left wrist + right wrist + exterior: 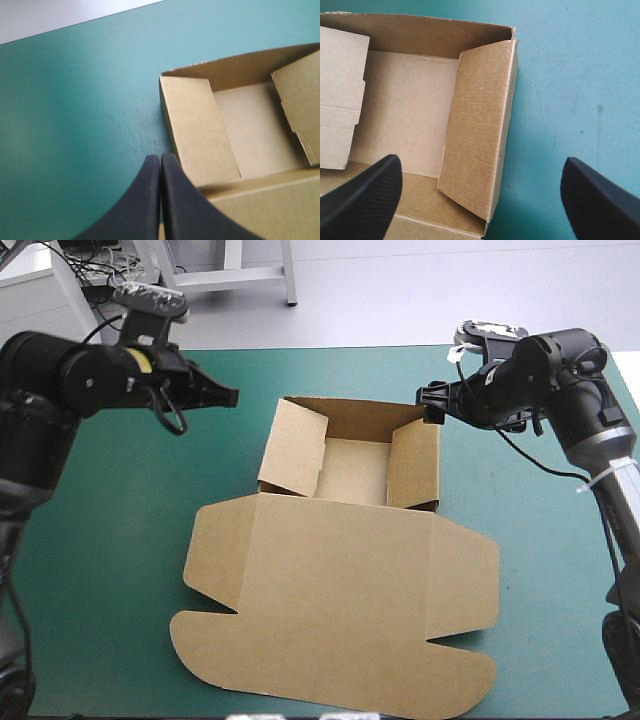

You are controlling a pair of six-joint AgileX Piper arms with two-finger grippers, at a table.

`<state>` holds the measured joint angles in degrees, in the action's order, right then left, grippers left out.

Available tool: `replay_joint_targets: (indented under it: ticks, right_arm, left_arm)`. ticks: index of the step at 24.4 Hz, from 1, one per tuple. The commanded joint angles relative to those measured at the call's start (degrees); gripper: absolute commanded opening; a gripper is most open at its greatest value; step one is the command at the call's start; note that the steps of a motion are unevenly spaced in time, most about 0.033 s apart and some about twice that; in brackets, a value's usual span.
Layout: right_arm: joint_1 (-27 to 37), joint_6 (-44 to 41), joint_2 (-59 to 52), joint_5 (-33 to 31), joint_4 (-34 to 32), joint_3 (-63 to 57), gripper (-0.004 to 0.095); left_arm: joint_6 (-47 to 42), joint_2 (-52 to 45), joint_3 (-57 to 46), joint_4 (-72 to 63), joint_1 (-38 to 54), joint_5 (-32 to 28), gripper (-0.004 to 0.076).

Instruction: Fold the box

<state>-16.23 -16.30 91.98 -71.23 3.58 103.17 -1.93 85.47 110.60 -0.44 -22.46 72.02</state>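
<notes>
The brown box (350, 465) stands mid-table as an open tray, its side walls raised and its wide lid (340, 610) lying flat toward the near edge. My left gripper (228, 395) hovers shut to the left of the tray, a short way from its left wall (197, 135); in the left wrist view the gripper (161, 159) points past that wall's outer corner. My right gripper (432, 405) hangs open above the tray's right far corner. In the right wrist view the gripper (480, 165) straddles the right wall (480, 125), which leans inward, and holds nothing.
Bare teal-green cover (120, 540) stretches left of the box and also right of it (550, 530). The lid's rounded flaps (200, 635) reach close to the table's near edge.
</notes>
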Motion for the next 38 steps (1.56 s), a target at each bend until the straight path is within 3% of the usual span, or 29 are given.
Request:
replay_joint_targets:
  ticks: [1,5,8,14,17,24,26,28,33,38]
  right_arm:
    - [0.25,0.1,-1.12,-0.26,-0.72,1.1,0.0792]
    - [0.25,0.1,1.48,0.26,-0.86,1.1,0.0792]
    - [0.25,0.5,6.44,0.65,-0.86,0.98,0.0792]
    - [0.25,2.55,14.1,0.77,1.78,0.98,0.0792]
    - [0.17,2.63,15.95,0.92,2.45,0.98,0.0792]
    - [0.17,2.63,18.13,0.32,1.64,0.98,0.0775]
    - [0.17,2.63,18.61,-0.13,1.64,0.98,0.0707]
    - [0.17,2.63,18.68,-0.13,1.45,0.98,0.056]
    - [0.17,2.63,18.68,-0.22,1.68,0.98,0.0006]
    - [0.29,3.11,18.14,-0.22,1.65,2.43,-0.0018]
  left_arm:
    - [0.3,-12.47,-11.03,-0.62,-0.06,2.38,-0.0032]
    - [0.3,-21.31,-22.4,-1.69,-0.06,2.38,-0.0032]
    - [0.66,-32.36,-37.16,-4.86,-0.06,1.87,-0.0032]
    - [1.93,-48.96,-56.79,-1.28,-0.06,-4.27,-0.0032]
    - [1.93,-55.53,-63.48,0.44,-0.06,-7.18,-0.0032]
    - [1.93,-60.55,-69.23,0.44,-0.06,-8.02,-0.0032]
    - [1.93,-60.76,-69.75,0.44,-0.06,-7.47,-0.0032]
    - [1.93,-60.95,-70.0,0.87,-0.06,-7.34,-0.0032]
    - [2.23,-60.95,-70.11,2.22,-0.06,-7.59,-0.0032]
    - [1.93,-60.95,-70.11,4.39,-0.06,-7.11,-0.0032]
